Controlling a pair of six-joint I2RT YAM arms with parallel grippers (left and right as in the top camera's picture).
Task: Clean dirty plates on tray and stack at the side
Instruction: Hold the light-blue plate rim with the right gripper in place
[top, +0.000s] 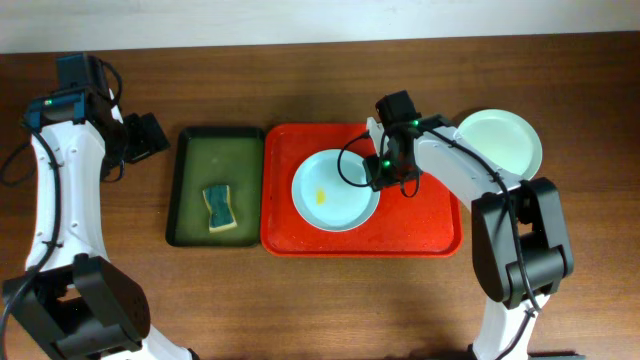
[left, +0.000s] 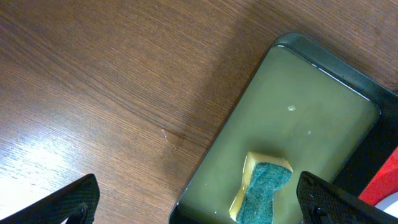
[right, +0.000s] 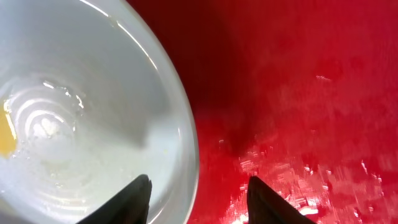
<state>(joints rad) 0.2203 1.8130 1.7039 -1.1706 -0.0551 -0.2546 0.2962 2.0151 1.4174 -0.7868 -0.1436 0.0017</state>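
Seemingly straddled by right tool (right: 199, 179), plate (right: 74, 93) rim, on tray (right: 311, 93).

The larger tray (top: 430, 225) sits in the middle of the table (top: 300, 300), with one plate (top: 335, 190) on its left half. Just beside its left edge lies the smaller tray (top: 215, 150), a sponge (top: 219, 207) in its near half. A second plate (top: 500, 140) rests on the table off the larger tray's far right corner.
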